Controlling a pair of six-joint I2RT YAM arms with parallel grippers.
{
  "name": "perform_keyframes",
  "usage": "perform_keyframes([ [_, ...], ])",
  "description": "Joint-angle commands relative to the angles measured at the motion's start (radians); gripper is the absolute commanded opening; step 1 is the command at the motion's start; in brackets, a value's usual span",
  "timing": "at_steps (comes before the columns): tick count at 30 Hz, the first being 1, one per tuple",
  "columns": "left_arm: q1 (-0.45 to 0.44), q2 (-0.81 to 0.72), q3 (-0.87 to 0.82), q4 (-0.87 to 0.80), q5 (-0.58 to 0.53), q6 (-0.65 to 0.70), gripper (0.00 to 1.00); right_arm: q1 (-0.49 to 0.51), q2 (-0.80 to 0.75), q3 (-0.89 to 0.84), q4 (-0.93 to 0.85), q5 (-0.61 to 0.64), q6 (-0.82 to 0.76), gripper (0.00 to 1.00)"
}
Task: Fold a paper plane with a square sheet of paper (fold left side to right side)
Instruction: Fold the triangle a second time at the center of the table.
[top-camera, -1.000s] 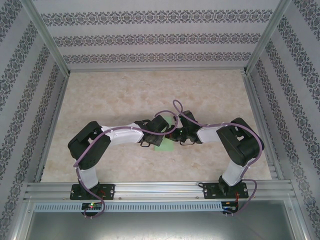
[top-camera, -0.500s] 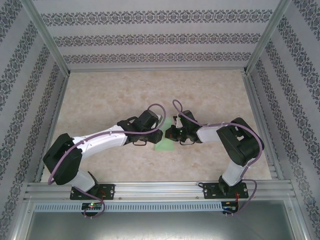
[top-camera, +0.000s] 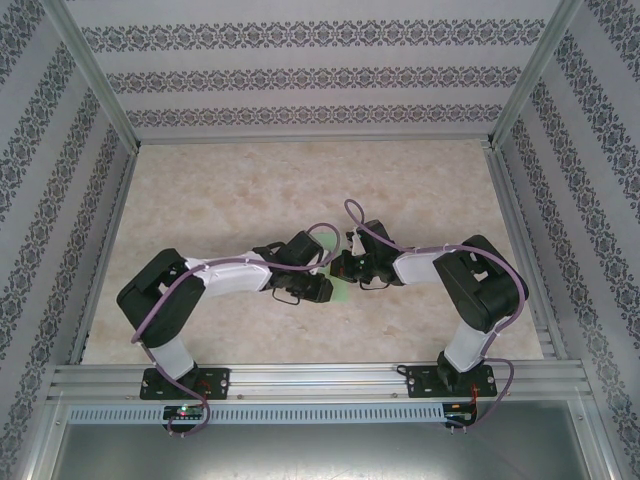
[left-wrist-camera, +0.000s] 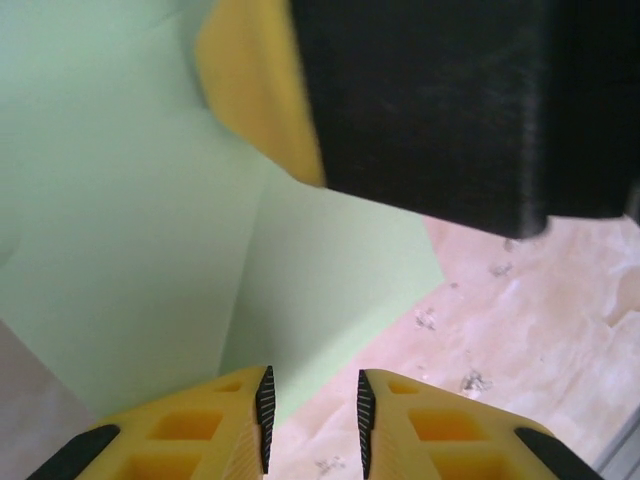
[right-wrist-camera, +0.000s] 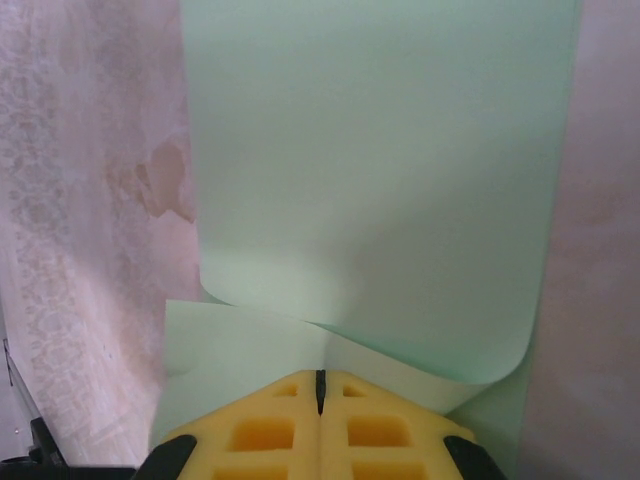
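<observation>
The thin pale green square sheet of paper (left-wrist-camera: 130, 250) lies in the middle of the pale marbled table (top-camera: 200, 190), just ahead of the left gripper (left-wrist-camera: 312, 405), whose jaws are a little apart and empty, while the right gripper (right-wrist-camera: 320, 378), jaws together, touches it from the other side.

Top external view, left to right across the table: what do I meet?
Left arm → left hand → right hand → right arm. The square sheet of paper overlaps both hands, so it is left unplaced.
</observation>
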Motion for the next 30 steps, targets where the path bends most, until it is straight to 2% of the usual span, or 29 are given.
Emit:
perform_keyframes([
  [1,0.028,0.015,-0.010,0.040,0.007,-0.009,0.31,-0.002,0.008,0.009,-0.072,0.035,-0.022,0.00],
  [8,0.038,0.015,-0.054,0.100,0.028,-0.034,0.31,-0.004,0.010,0.013,-0.081,0.036,-0.027,0.00],
  [17,0.037,0.013,-0.075,0.188,0.124,-0.066,0.31,-0.002,0.010,0.016,-0.092,0.036,-0.032,0.00],
  [30,0.049,-0.043,-0.075,0.135,0.062,-0.072,0.32,-0.003,0.010,0.015,-0.098,0.036,-0.035,0.00],
])
